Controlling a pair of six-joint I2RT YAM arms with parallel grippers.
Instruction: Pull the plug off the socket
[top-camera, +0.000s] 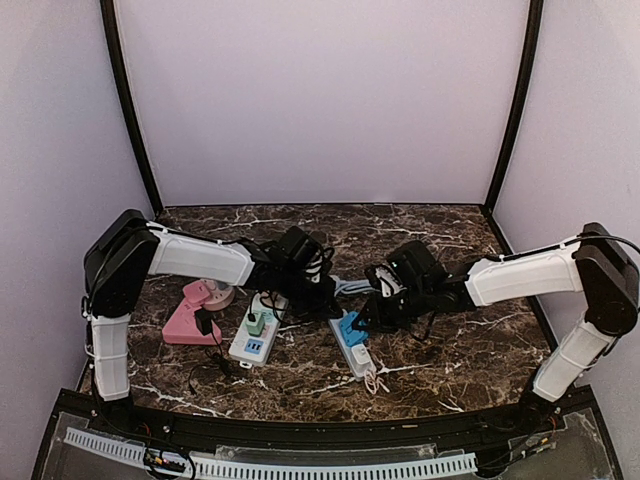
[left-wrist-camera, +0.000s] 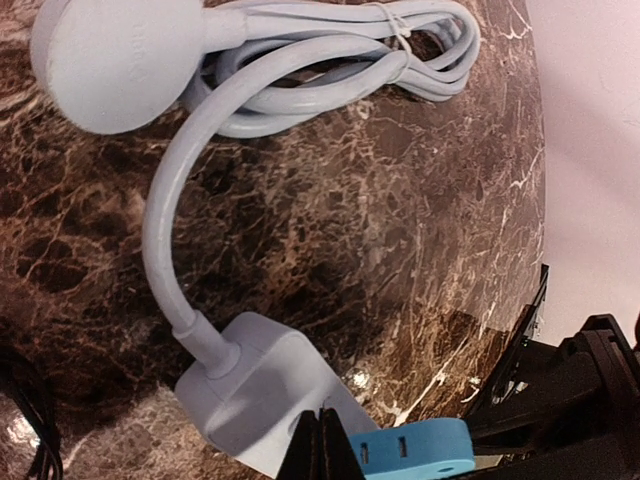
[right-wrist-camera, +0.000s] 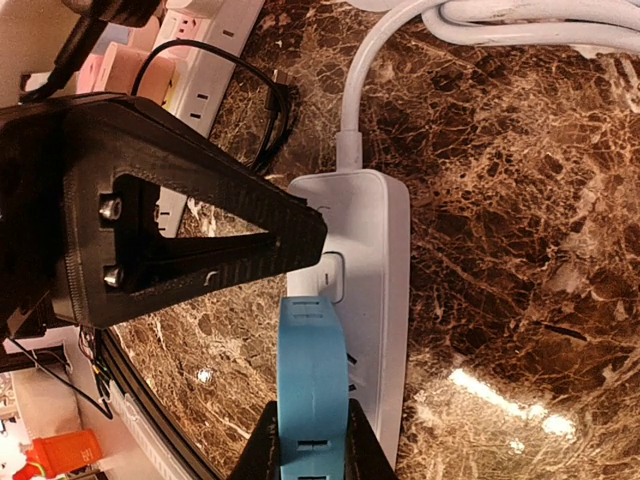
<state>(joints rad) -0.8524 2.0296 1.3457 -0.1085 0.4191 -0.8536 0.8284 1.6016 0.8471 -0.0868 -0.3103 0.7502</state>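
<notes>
A white power strip (top-camera: 356, 352) lies mid-table; it also shows in the left wrist view (left-wrist-camera: 250, 385) and the right wrist view (right-wrist-camera: 375, 300). A blue plug (top-camera: 350, 327) stands on it. My right gripper (right-wrist-camera: 312, 440) is shut on the blue plug (right-wrist-camera: 312, 370), one finger on each side; two dark slots show in the plug's face. My left gripper (left-wrist-camera: 322, 448) is shut, its tips pressed on the cable end of the strip, just beside the blue plug (left-wrist-camera: 415, 448). Seen from above, the left gripper (top-camera: 325, 298) and right gripper (top-camera: 370, 318) meet over the strip.
The strip's coiled grey cable (left-wrist-camera: 330, 60) lies behind it. A white plug (top-camera: 362, 355) sits at the strip's near end. A second white strip (top-camera: 252, 342) with a green plug (top-camera: 257, 322), a pink object (top-camera: 190, 315) and black cables lie at left.
</notes>
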